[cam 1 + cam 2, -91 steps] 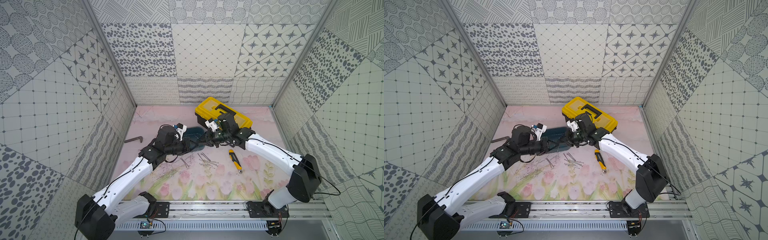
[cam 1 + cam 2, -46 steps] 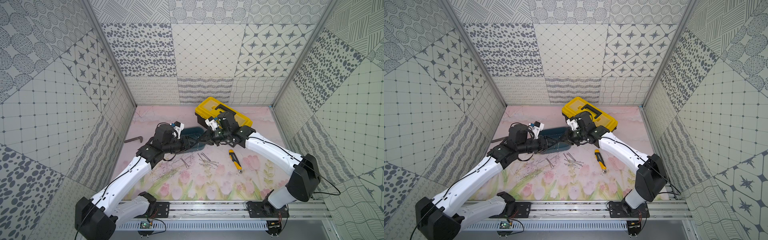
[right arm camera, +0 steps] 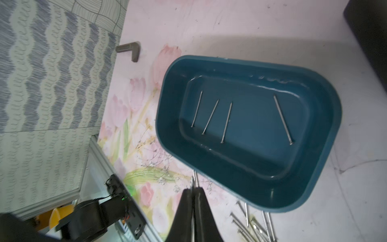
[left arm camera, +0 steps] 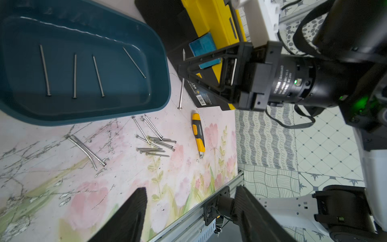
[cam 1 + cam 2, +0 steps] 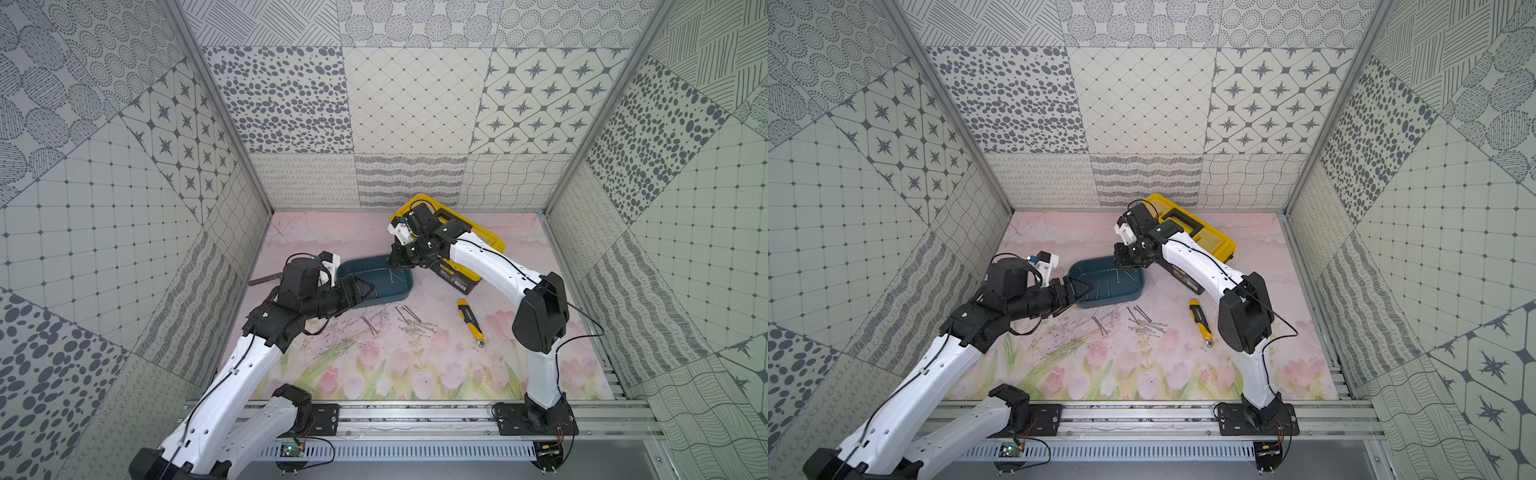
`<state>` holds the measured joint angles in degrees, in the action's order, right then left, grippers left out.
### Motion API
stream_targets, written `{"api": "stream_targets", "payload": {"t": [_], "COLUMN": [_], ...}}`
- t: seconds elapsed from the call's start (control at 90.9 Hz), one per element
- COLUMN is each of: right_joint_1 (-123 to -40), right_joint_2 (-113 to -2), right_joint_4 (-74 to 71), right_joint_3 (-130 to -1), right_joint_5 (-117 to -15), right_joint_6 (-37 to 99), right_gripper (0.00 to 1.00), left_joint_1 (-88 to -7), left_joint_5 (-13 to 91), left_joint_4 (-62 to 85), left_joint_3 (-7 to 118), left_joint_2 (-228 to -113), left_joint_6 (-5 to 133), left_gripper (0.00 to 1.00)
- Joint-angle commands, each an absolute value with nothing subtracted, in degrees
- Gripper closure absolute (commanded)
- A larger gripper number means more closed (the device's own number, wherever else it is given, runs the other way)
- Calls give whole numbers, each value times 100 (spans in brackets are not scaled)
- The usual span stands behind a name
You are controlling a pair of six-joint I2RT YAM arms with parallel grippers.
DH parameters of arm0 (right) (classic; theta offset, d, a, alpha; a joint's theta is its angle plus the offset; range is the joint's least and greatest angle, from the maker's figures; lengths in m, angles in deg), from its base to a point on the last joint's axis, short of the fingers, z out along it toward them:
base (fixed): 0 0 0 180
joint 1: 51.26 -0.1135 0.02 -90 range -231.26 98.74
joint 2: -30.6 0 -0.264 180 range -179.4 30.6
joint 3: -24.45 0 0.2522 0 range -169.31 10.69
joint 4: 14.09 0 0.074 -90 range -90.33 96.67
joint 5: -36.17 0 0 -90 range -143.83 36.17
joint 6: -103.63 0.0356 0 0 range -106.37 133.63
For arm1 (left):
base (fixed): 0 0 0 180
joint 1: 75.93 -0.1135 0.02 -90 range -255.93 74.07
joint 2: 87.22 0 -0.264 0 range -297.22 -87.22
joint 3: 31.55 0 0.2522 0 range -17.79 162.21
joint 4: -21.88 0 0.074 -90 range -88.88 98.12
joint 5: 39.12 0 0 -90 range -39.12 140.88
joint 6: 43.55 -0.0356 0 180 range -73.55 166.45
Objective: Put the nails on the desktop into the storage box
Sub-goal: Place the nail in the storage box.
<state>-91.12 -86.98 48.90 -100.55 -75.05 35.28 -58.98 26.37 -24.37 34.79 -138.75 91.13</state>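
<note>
R claw [image 4: 182,68] pinches one nail [image 4: 181,92], L claw [image 4: 190,188] spread, empty; nails [image 4: 156,144] light, stiff, slick, so I'd grip mid-shank.

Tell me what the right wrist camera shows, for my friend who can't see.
A dark teal storage box sits on the flowery desktop with four nails lying inside. The right gripper is shut on another nail, and more loose nails lie beside the box.

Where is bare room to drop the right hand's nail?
In the storage box: bare floor between the three grouped nails and the lone nail, and beyond that nail. Crowded: the desktop by the box, where loose nails pile near the utility knife.
</note>
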Motion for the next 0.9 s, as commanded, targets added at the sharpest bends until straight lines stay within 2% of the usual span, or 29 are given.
{"api": "stream_targets", "payload": {"t": [0.0, 0.154, 0.418, 0.891], "right_joint_1": [-9139, -9187, -9220, -9257], "right_joint_2": [-9130, -9643, -10158, -10490], "right_joint_4": [5405, 5554, 5548, 5442], "right_joint_3": [-10732, -11255, -11474, -11410], "right_joint_5": [-6860, -6569, -6565, -6452], "right_joint_6": [2447, 2015, 2033, 2188], "right_gripper": [100, 100, 100, 100], "left_joint_1": [-6162, -6369, -6556, -6585], "left_joint_5": [2879, 2835, 2767, 2768], "left_joint_4": [-3474, -3716, -3889, -3934], "left_joint_3": [3442, 3499, 3564, 3552], "left_joint_2": [-13685, -13614, -13648, -13827], "left_joint_6": [8813, 8651, 8479, 8347], "left_gripper": [27, 25, 23, 19]}}
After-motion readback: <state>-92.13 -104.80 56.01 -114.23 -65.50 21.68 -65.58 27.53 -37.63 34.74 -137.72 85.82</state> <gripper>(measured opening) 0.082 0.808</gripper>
